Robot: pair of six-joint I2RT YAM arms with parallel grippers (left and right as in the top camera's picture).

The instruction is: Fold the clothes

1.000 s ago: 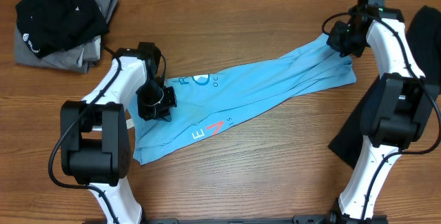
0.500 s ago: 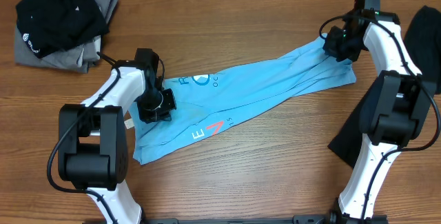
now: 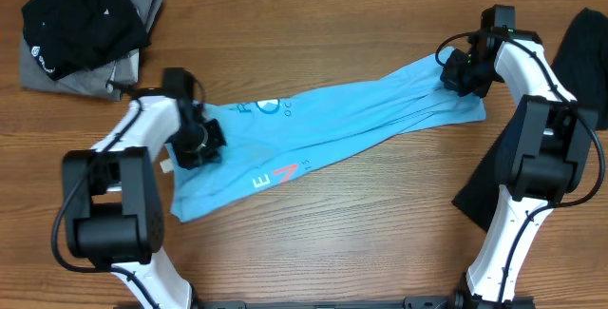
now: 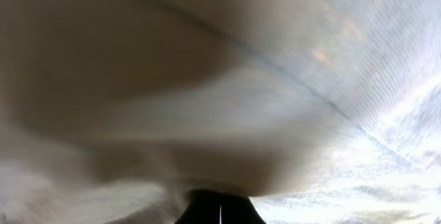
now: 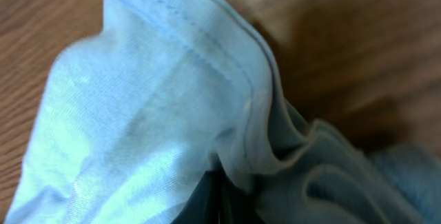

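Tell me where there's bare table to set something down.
Bare table: the strip on the robot's side of the sky-blue T-shirt, and the far strip between the clothes pile and right gripper. Crowded: right edge, black garment.

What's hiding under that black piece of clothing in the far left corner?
A grey garment lies under the black garment, sticking out along its near and right edges, on the wooden table. Anything else beneath is covered.
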